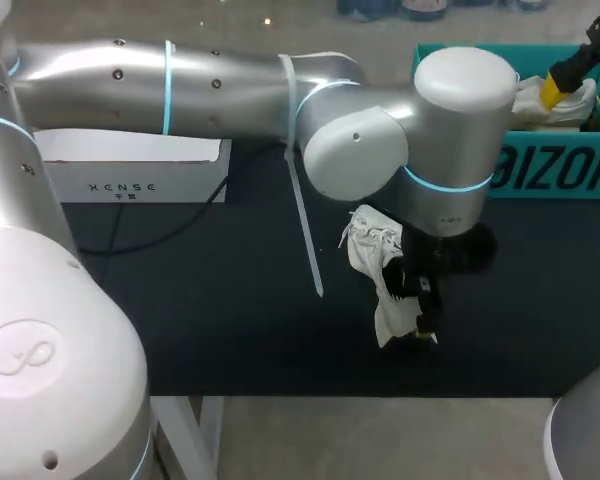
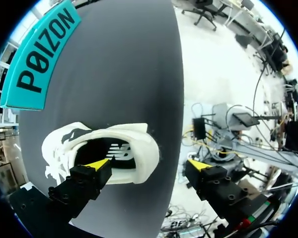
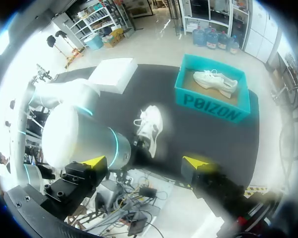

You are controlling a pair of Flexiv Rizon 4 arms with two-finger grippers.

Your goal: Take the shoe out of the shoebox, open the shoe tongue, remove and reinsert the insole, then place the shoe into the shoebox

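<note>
**Left claw spread over the shoe, right claw held high**

My left arm (image 1: 180, 80) comes in from the left and runs level across the far side of the bench (image 1: 230, 320). It bends at the elbow, and the wrist points straight down past the middle. My left claw (image 2: 149, 166) hangs there, released, with its fingers wide apart. One yellow tip sits over the shoe's mouth, and I cannot tell whether it touches. The other tip stands off beside the heel, clear of it.

The shoe (image 2: 139, 144) is white and stands on its sole on the dark bench, out of the shoebox (image 1: 550, 170) and well apart from it. Its opening faces up at my wrist and shows a dark inside. The laces lie toward the far end and the heel toward the near edge.

The shoebox is teal and sits at the far right of the bench. A second white shoe (image 3: 216, 82) lies inside it.

My right claw (image 3: 144, 161) is held high above the near side of the bench, looking down over the bench. It is released as well, tips spread, with nothing between them.

A white box (image 1: 130, 170) rests at the far left.
</note>
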